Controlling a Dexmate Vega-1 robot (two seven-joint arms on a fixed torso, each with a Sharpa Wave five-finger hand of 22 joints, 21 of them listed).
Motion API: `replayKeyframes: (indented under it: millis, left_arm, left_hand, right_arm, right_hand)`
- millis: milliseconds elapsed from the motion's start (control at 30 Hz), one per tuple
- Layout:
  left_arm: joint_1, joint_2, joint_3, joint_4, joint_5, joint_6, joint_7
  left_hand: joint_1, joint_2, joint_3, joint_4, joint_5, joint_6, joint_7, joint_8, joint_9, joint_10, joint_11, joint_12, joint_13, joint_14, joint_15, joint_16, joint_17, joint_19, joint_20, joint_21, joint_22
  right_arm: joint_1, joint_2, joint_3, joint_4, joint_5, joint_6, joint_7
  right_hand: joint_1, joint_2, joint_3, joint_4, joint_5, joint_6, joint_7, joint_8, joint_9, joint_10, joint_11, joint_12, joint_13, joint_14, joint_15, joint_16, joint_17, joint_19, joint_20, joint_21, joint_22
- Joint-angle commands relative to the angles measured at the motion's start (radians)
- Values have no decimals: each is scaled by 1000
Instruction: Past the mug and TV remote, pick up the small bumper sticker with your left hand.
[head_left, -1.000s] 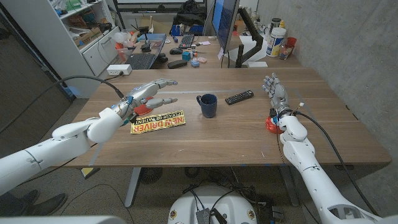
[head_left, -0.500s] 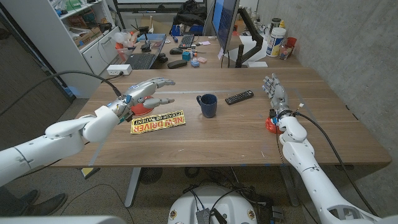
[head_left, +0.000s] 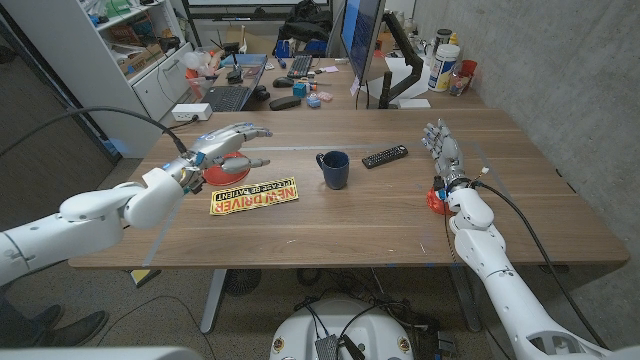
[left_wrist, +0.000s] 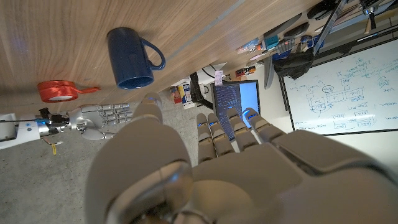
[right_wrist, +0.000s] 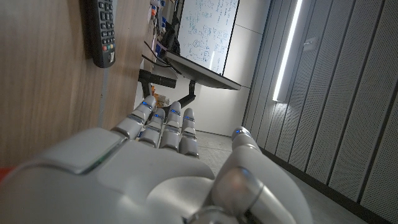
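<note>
— What has changed in the last second?

— My left robot hand (head_left: 228, 150) has drawn back toward the desk's left edge and slightly away from me. A second ago its fingers already hovered near the left end of the yellow rectangular bumper sticker with red lettering (head_left: 254, 196); now they still hover near that end, above a red roll of tape (head_left: 226, 169). The sticker, mug and remote have not shifted.

— Is it holding anything?

— No. The fingers are spread and stretched out, nothing between them, pointing toward the dark blue ceramic mug (head_left: 333, 169).

— How does the sticker lie?

— Flat on the brown wooden desk (head_left: 330, 225), its long axis running left to right with the right end tilted a little away from me. The lettering reads upside down from my side. It sits left of the mug and apart from it.

— And the rest?

— The black TV remote (head_left: 384, 156) lies beyond the mug to its right, angled. My right robot hand (head_left: 441, 150) stands near the right side, fingers straight and slightly apart, empty, with a small red object (head_left: 437, 199) at its wrist.

— Room to move?

— Bare wood lies between the sticker and the near edge, and between sticker and mug. The left edge is close to my left forearm.
</note>
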Motion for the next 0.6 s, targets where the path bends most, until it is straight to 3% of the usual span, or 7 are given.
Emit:
replayKeyframes:
  millis: [33, 433, 600]
  left_arm:
    - [-20, 35, 33, -5, 24, 36, -10]
    - [-68, 30, 78, 6, 70, 42, -36]
    - [-81, 28, 95, 10, 91, 45, -40]
  left_hand:
    - [17, -3, 5, -9, 6, 9, -5, 8, 6, 9, 0, 3, 1, 9, -60, 6, 5, 10, -3, 6, 1]
    - [36, -8, 8, -21, 7, 5, -8, 5, 6, 10, -3, -1, 2, 12, -63, 3, 4, 16, -8, 6, 1]
    - [51, -13, 10, -30, 8, 9, -21, 6, 5, 21, -18, 0, 2, 18, -75, 3, 4, 14, 1, 4, 1]
  right_arm:
    - [-6, -1, -2, -6, 1, -6, -5]
    - [-11, 3, -3, -11, -1, -5, -15]
    - [-10, 5, -5, -9, -2, -4, -17]
  right_hand:
    - [-7, -1, -1, -5, 5, 8, -3, -1, 2, 7, -1, 0, 3, 9, 2, 0, 3, 2, -3, -3, 2]
    - [-8, -2, -2, -5, 5, 9, -2, 0, 2, 9, -1, 0, 3, 10, 2, 0, 3, 2, -3, -3, 2]
    - [-9, -3, -3, -5, 6, 9, -3, -1, 2, 9, -1, 0, 3, 10, 2, 0, 3, 2, -2, -3, 2]
